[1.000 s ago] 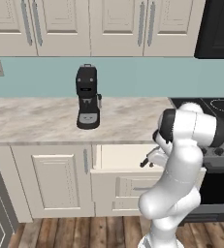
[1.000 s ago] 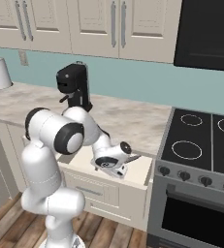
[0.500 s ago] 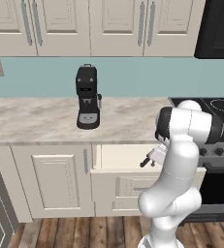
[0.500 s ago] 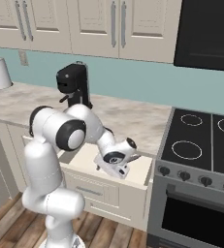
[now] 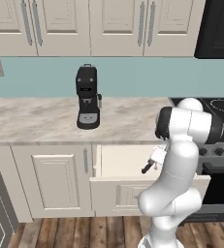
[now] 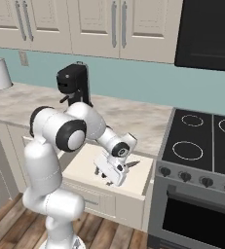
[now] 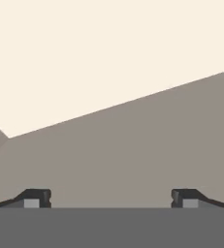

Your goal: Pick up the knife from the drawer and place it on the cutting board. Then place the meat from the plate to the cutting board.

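Two base views show the gripper (image 6: 108,173) low in the pulled-out drawer (image 5: 133,191); right base view reveals the knife (image 6: 131,164) beside it; hand view shows fingertips (image 7: 36,197) spread wide, empty.

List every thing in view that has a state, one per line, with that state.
drawer: pulled open.
gripper: open, nothing between the fingers, down inside the drawer.
upper cabinet doors: shut.
lower cabinet door: shut.
oven door: shut.
coffee machine: upright on the counter.
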{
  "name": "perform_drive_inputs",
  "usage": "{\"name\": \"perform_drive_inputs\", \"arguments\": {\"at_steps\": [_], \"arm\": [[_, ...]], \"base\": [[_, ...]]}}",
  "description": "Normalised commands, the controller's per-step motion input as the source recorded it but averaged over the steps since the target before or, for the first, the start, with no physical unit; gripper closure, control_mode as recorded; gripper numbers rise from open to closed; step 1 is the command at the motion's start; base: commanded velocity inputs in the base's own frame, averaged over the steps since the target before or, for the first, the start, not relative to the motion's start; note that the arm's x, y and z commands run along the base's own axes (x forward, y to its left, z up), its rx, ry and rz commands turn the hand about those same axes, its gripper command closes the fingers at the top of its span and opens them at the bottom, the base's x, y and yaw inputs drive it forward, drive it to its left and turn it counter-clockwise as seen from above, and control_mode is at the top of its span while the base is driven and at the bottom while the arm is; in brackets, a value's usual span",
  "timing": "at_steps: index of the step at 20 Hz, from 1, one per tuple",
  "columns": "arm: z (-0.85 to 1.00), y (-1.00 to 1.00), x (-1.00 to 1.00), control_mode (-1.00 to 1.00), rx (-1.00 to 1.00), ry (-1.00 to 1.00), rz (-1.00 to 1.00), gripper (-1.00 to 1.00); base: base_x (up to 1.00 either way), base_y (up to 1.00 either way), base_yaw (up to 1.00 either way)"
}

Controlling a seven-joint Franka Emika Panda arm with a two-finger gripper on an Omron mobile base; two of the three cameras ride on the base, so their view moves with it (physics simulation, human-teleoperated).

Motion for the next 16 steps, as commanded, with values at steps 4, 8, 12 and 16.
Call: {"name": "perform_drive_inputs", "arguments": {"at_steps": [4, 8, 12, 16], "arm": [[-0.46, 0.00, -1.00, -1.00, 0.00, 0.57, -0.13, -1.00], [-0.17, -0.01, -0.93, -1.00, -0.02, 0.18, -0.08, -1.00], [0.99, 0.00, -0.36, -1.00, -0.14, -0.23, -0.06, -1.00], [1.00, 0.00, -0.02, -1.00, -0.12, -0.05, -0.08, -1.00]], "base": [[0.00, 0.00, 0.00], [0.00, 0.00, 0.00], [0.00, 0.00, 0.00], [0.00, 0.00, 0.00]]}}
